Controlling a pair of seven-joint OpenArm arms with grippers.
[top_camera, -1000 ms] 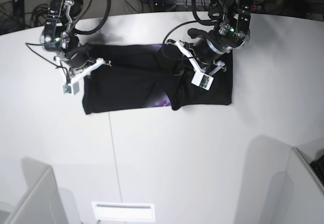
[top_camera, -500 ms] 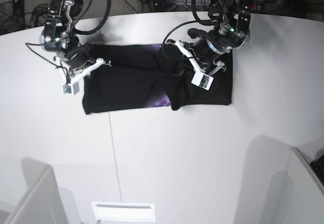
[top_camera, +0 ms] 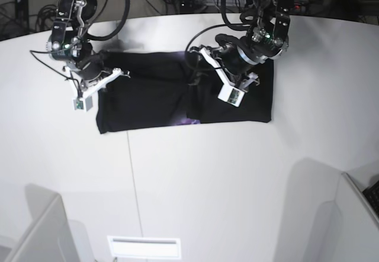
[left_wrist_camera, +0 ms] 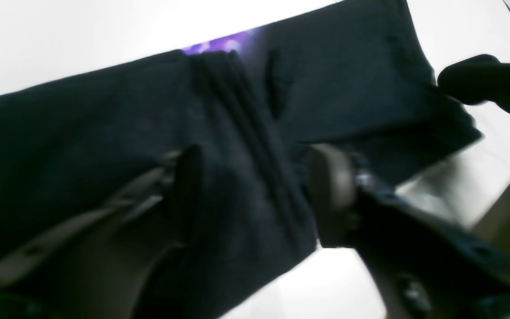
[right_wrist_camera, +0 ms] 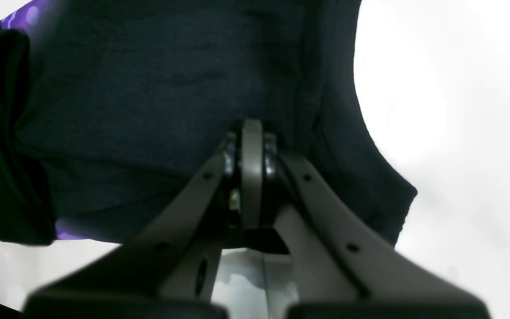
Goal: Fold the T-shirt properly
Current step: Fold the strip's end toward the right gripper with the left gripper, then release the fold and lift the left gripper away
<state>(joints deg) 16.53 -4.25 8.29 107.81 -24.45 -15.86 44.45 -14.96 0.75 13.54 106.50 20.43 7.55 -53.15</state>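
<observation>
Nearest you, the front half of the white table (top_camera: 195, 191) is bare surface, with a thin seam running from the front edge toward the middle. Past it, the T-shirt (top_camera: 148, 99) lies flat across the far half of the table as a wide black band, its long edges roughly parallel to the far edge. A small patch of purple print (top_camera: 190, 121) peeks out at the shirt's near edge, about midway along.

Your left gripper (left_wrist_camera: 255, 195) sits over the shirt's portion toward the right-hand edge of the table in the base view — jaws stand wide apart, one finger (left_wrist_camera: 188, 186) on each side of a ridge of stitched seams, nothing pinched between them. The wrist view there is blurry, so you can't tell whether the tips touch the cloth.

Your right gripper (right_wrist_camera: 251, 146) is at the shirt's other end, near the far corner of the cloth by its side edge — jaws pressed fully together, tips raised above the black fabric. Whether any cloth is caught between them you cannot tell. Purple print also shows at the corners of that wrist view.
</observation>
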